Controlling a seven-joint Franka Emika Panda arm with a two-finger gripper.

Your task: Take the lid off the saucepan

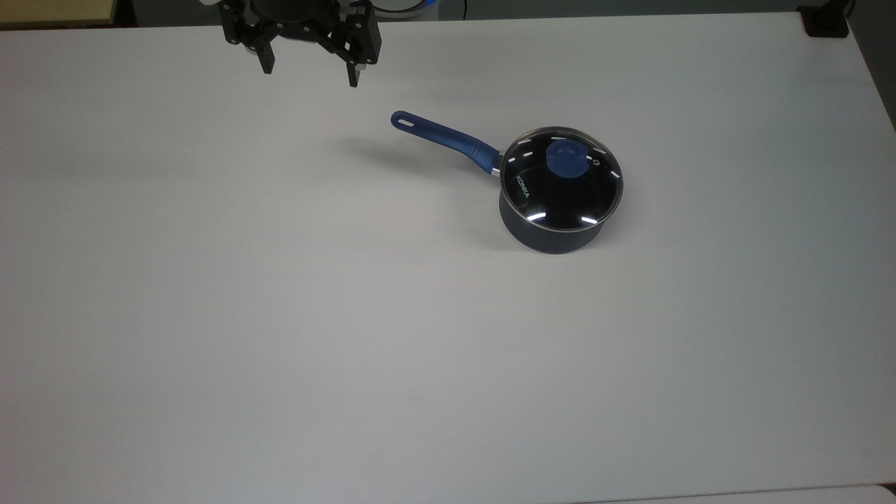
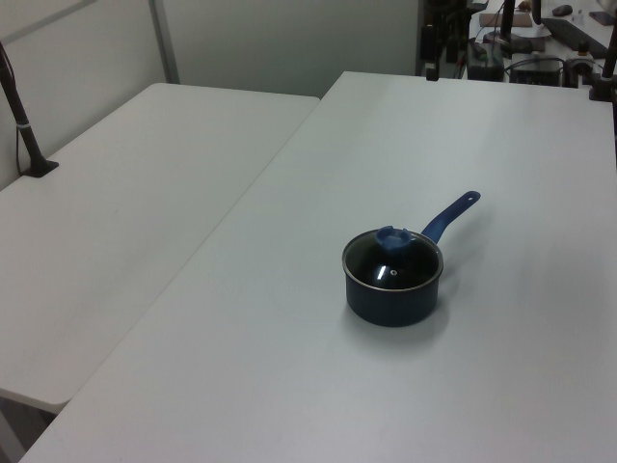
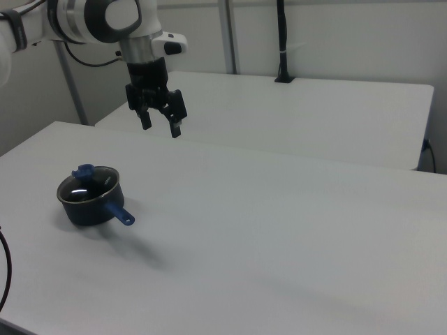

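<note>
The lid (image 1: pixel 560 178) sits on the saucepan (image 1: pixel 553 234). The gripper (image 1: pixel 310 73) hangs released, well apart above the white table (image 1: pixel 280 315). A second table (image 3: pixel 335 118) adjoins.

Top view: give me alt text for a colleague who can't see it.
A dark navy saucepan sits on a white table with its glass lid on, blue handle pointing to the top view's upper left. The open gripper hangs at the top edge, well clear of the pan.
</note>
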